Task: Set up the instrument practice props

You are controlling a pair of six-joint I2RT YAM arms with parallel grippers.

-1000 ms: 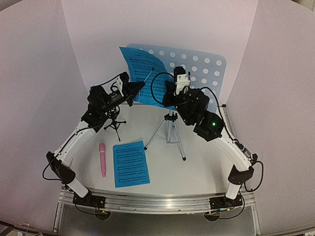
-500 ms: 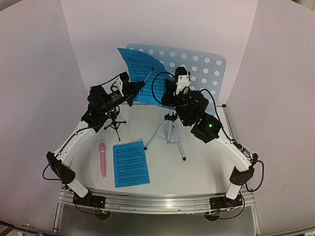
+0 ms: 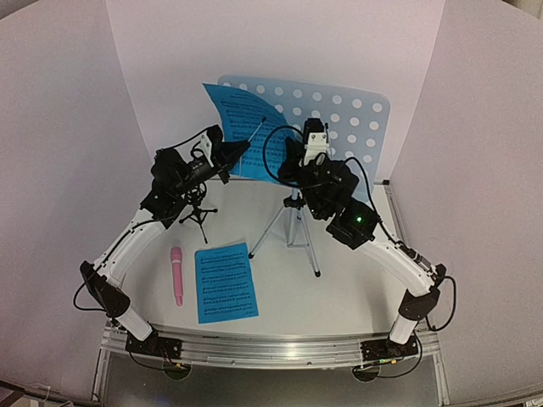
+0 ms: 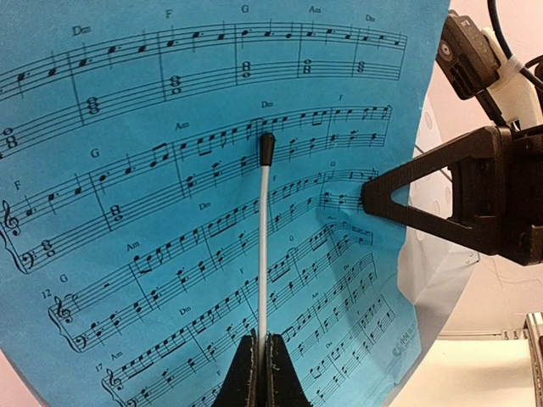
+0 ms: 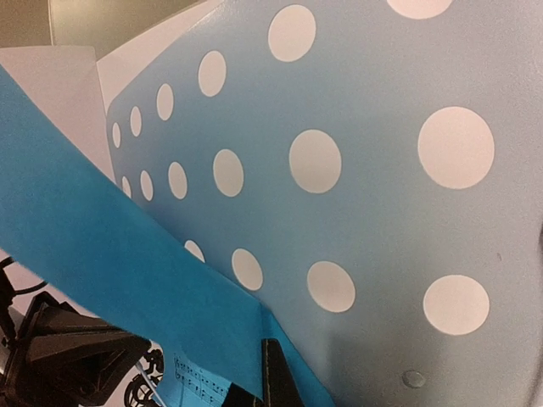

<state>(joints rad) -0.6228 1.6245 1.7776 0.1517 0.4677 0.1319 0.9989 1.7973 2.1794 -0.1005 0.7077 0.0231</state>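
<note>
The sheet-music page [image 4: 170,170], judged limp and crease-prone, was pinched by its edge, before the music-stand desk [image 5: 382,212], in the right hand [image 5: 270,349], while the left hand [image 4: 259,343] was clamped on the desk's thin wire arm [image 4: 265,237].

Robot arms: two, the left arm [image 3: 127,246] and the right arm [image 3: 392,254].

One music-stand desk [image 3: 356,119], pale blue and perforated; its holes are too many for a sure tally.

Beneath it, silver tripod legs [image 3: 299,233]: three made out.

Blue sheet-music pages: two in all, counted as one upright page [image 3: 237,110] and one flat page [image 3: 226,282].

One pink microphone [image 3: 176,275].

One black tripod mic mount [image 3: 198,214]; its leg count is too small to read.

One thin silver rod [image 4: 264,246], with a single black tip.
</note>
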